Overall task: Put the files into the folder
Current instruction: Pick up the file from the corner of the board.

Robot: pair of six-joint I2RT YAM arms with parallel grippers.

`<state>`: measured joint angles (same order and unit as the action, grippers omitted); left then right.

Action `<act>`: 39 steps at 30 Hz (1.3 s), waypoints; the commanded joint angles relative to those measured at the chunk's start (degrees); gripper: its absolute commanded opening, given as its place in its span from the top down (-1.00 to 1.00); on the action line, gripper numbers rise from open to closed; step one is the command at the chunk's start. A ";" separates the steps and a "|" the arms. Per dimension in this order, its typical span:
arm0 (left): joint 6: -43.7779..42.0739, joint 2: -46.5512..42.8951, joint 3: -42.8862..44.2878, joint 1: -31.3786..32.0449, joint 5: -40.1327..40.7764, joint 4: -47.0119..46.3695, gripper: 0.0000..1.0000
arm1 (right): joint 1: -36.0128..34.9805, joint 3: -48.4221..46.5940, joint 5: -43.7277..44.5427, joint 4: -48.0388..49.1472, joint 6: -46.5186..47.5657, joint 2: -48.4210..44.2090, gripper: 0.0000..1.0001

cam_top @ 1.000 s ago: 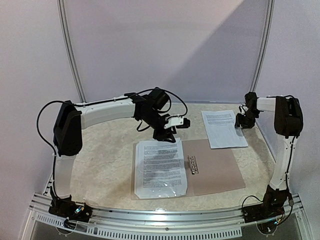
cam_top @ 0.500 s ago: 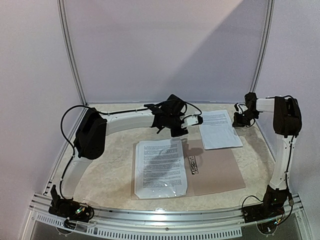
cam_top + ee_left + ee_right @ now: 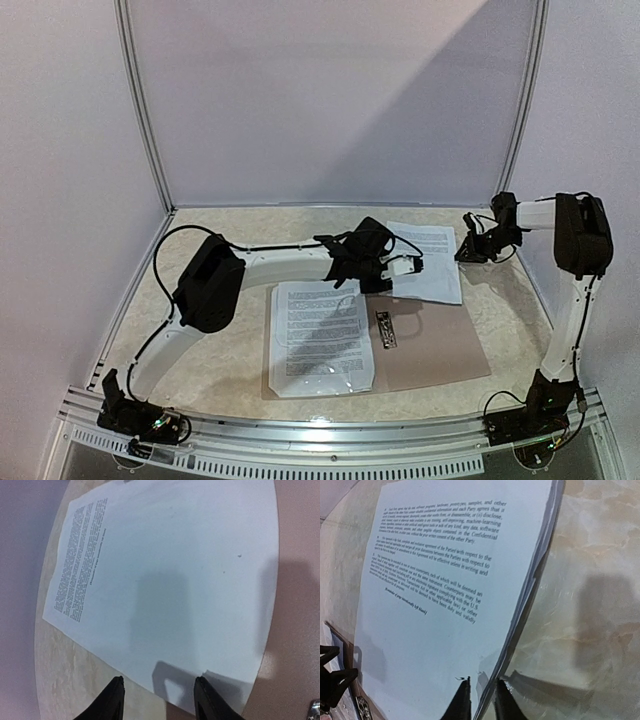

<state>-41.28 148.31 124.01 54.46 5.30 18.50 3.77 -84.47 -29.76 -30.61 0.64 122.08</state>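
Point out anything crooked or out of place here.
The loose sheets lie crooked at the far right, partly on the folder, partly on the table. Their right edge is lifted, between the jaws of the right gripper.

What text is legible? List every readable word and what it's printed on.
"machine-learning": on the loose files at the right gripper.
"Confidential": same page.
"agreement of the Parties with respect to": same page.
Remaining print there, and the sheet on the folder: too small or blurred.

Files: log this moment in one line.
right gripper: slightly open around edge of files | left gripper: open above files | files: overlapping far corner of open folder | sheet: on folder left half
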 commanded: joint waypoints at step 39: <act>-0.02 4.11 0.89 1.23 -0.79 -0.69 0.02 | -8.21 12.12 7.94 8.04 -8.30 -11.59 0.50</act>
<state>-41.32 150.45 124.73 54.76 5.39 16.91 -3.44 -74.00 -24.47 -21.74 -8.69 113.21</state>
